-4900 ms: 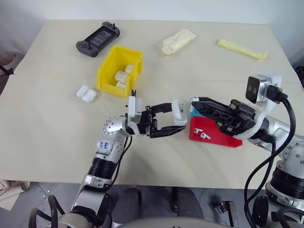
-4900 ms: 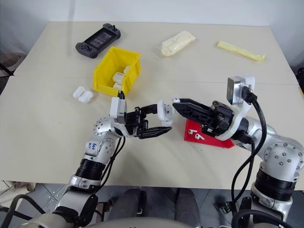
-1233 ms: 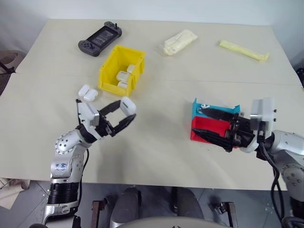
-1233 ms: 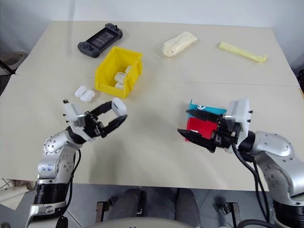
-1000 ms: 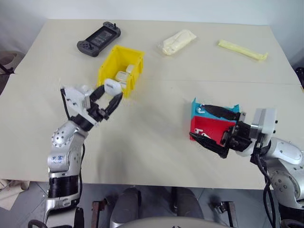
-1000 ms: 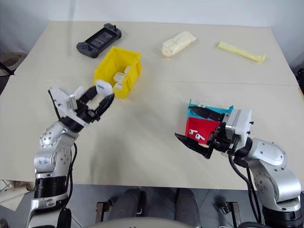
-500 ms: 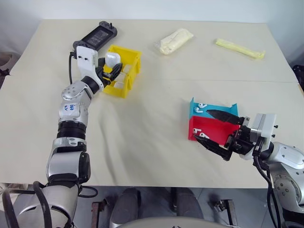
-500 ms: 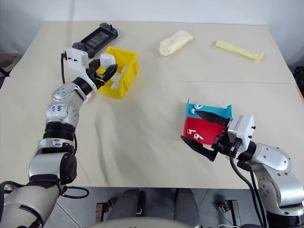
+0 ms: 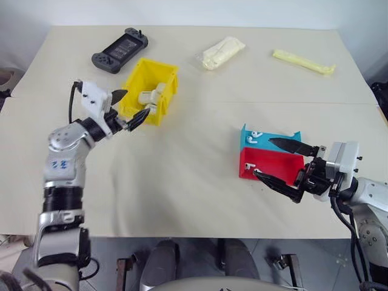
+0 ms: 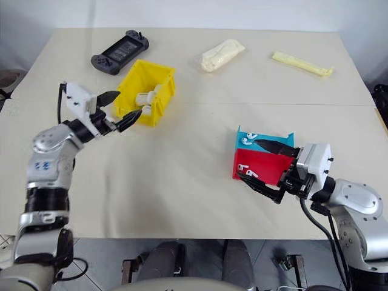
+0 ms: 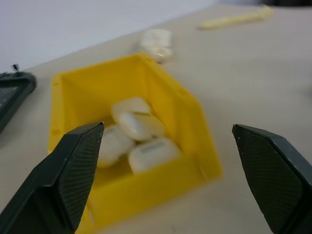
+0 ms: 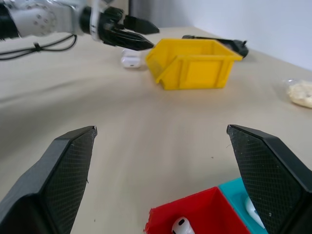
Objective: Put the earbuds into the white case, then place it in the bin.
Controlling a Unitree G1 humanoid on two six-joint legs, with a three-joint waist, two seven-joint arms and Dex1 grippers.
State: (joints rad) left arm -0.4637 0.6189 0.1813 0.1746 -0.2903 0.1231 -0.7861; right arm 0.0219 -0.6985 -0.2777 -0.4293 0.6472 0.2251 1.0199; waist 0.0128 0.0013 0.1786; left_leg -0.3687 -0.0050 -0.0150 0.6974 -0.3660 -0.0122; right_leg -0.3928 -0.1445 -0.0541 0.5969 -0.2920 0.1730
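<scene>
The yellow bin (image 9: 165,74) stands on the table at the back left, with several white cases (image 11: 141,126) lying in it. My left gripper (image 9: 128,106) hovers open and empty just in front of the bin's near left corner. Toward the front right, my right gripper (image 9: 284,162) is open and empty, its fingers spread in front of the red tray (image 9: 276,165) and the teal tray (image 9: 271,137). Two earbuds lie in the red tray and two earbuds (image 9: 255,134) in the teal tray.
A white case (image 12: 130,58) lies on the table beside the bin, close under my left gripper (image 12: 130,32). A black game controller (image 9: 119,48), a clear bag of cream stuff (image 9: 223,53) and a yellow strip (image 9: 303,62) lie along the table's far side.
My left gripper carried a white case over the bin, opened and let it go there, then pulled back to the left and nearer. The right gripper opened and stayed by the trays.
</scene>
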